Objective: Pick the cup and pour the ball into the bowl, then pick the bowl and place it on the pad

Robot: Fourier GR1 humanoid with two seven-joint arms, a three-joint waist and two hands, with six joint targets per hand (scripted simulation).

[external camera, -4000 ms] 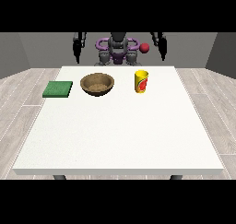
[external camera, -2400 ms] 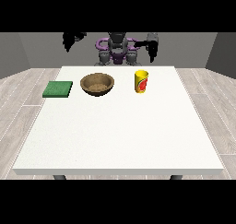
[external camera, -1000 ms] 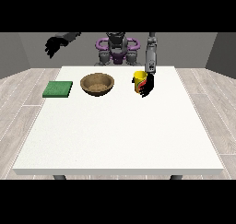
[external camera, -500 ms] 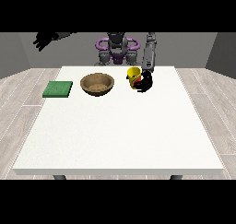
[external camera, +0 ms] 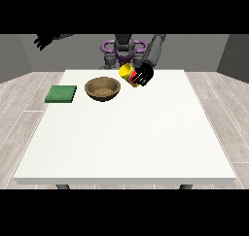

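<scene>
while black fingers (external camera: 142, 76) clasp the tilted yellow cup (external camera: 127, 73), the round wooden bowl (external camera: 102, 89) sits beside

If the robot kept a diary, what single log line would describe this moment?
phase: pouring | hand at the view's right: holds yellow cup, tilted toward wooden bowl | green pad: bare | other hand: raised

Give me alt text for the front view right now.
The hand at the view's right holds the yellow cup tilted toward the wooden bowl on the white table. A green pad lies left of the bowl; the other hand is raised at upper left.
</scene>
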